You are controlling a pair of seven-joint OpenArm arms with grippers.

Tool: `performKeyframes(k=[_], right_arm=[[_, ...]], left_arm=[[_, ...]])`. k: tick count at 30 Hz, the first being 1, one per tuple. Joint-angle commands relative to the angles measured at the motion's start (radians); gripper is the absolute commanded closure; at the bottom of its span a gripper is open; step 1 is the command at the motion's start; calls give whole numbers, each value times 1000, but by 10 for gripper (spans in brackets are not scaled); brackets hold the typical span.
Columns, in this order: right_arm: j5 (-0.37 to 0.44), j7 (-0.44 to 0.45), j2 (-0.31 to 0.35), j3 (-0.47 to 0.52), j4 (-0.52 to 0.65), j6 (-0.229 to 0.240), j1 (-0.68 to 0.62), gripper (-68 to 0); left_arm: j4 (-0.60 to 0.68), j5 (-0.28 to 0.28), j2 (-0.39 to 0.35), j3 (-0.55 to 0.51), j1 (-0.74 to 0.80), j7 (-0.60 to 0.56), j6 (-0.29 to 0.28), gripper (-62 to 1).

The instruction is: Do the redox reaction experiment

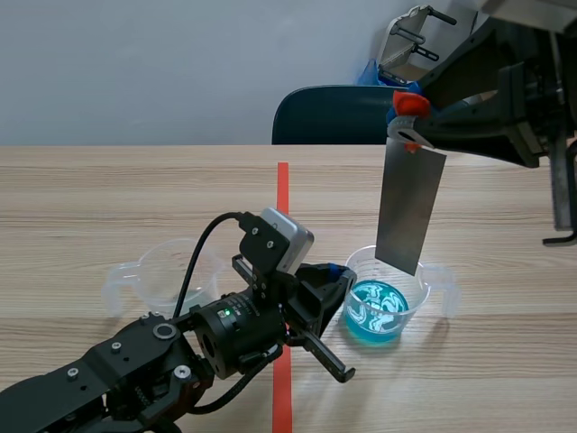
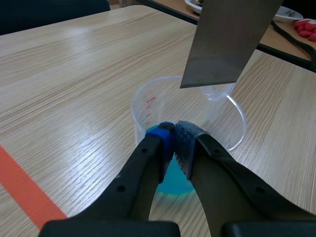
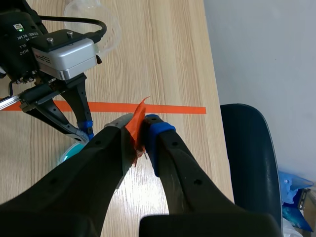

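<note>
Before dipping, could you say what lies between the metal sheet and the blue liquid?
Only air: the left wrist view shows the metal sheet hanging clear above the blue liquid.

The metal plate (image 1: 410,212) hangs above the beaker (image 1: 359,271), perhaps touching it.

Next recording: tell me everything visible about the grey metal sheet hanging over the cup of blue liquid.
The metal sheet is a thin, flat, plain grey rectangle with a dull matte face and straight edges. It hangs nearly upright, slightly tilted, with one lower corner lowest. A soft, ragged orange-red piece, like tape, is at its top edge, and the right gripper is shut on that piece. Its lower edge hovers above the clear plastic measuring cup, apparently clear of the blue liquid and the rim.
</note>
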Motion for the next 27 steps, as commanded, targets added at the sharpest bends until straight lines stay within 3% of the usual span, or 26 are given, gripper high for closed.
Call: performKeyframes(k=[1,15,21,27], right_arm=[[3,15,5,-1,12,-8,17,-8],[3,15,5,-1,12,-8,17,-8],[3,15,5,-1,12,-8,17,-8],[3,15,5,-1,12,-8,17,-8]], left_arm=[[23,-8,17,-2,-3,-14,2,-23],[24,-9,22,-3,2,-14,24,-23],[46,-10,-40,-4,31,-23,24,-23],[169,-10,-140,-6,121,-32,44,-23]])
